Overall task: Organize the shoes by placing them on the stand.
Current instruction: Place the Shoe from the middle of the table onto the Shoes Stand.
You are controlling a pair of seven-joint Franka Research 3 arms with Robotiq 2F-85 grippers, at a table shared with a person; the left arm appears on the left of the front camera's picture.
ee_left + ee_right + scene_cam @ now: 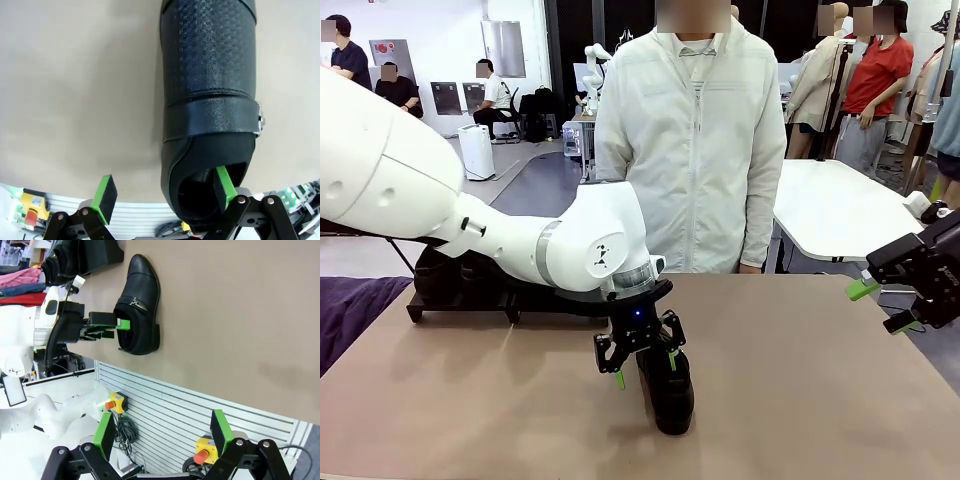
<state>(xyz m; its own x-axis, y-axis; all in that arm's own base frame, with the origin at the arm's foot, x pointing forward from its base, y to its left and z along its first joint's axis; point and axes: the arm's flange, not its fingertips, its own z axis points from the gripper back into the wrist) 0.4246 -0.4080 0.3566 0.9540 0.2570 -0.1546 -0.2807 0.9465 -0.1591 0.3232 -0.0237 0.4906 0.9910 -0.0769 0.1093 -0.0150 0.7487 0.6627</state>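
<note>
One black glossy shoe (667, 392) lies on the tan table near the middle, heel toward the front edge. My left gripper (642, 352) hangs over its heel end with jaws open. In the left wrist view one green pad sits inside the opening of the shoe (210, 75) and the other pad stays outside its side wall, so the left gripper (165, 192) straddles that wall. The stand (420, 306) sits at the back left, mostly hidden by my left arm, with dark shapes on it. My right gripper (888, 300) hovers open at the right edge, holding nothing. The right wrist view shows the shoe (137, 300), the right gripper (162, 432) and the stand (97, 252).
A person in a white jacket (692, 150) stands at the far side, hands down. A purple cloth (350, 320) lies off the table's left side. A white table (830, 210) stands behind at the right. The tan surface right of the shoe is bare.
</note>
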